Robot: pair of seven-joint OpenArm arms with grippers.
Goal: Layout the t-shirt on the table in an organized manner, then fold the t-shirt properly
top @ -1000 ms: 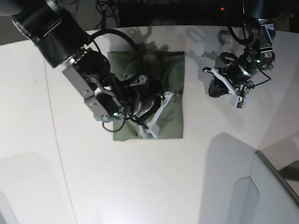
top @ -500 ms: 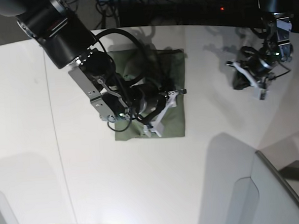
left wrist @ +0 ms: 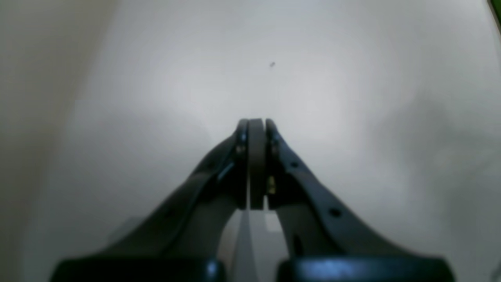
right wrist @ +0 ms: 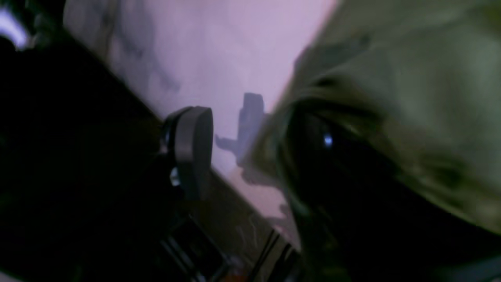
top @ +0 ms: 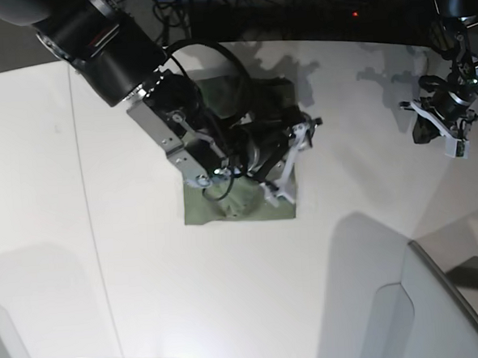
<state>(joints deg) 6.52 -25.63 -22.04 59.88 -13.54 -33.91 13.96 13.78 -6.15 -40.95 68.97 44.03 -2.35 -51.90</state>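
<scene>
Beneath our right gripper (top: pixel 290 161) lay the t-shirt (top: pixel 239 205), already folded into a compact green rectangle on the table (top: pixel 149 298). That claw stood with its fingers spread apart over the right-hand edge of the cloth. From the right wrist view one pad (right wrist: pixel 193 147) hung clear against bare tabletop, while the other finger was buried in shadow against a rumpled swell of fabric; we could not tell whether it merely touched the cloth or had a fold hooked over it.

Off to the far side of the right claw, well apart from the garment, our left gripper (top: pixel 439 128) hung over bare table with its fingers pressed together and nothing between them.

We judged the folding nearly finished, so the danger was mostly of undoing it. If fabric had caught on the shadowed finger, lifting the arm away could drag the top layer up and open the fold. A sideways retreat could skew the rectangle or slide it whole across the smooth surface. The arm's bulk also hid much of the shirt, so any loosened corner beneath it would go unseen until we cleared.
</scene>
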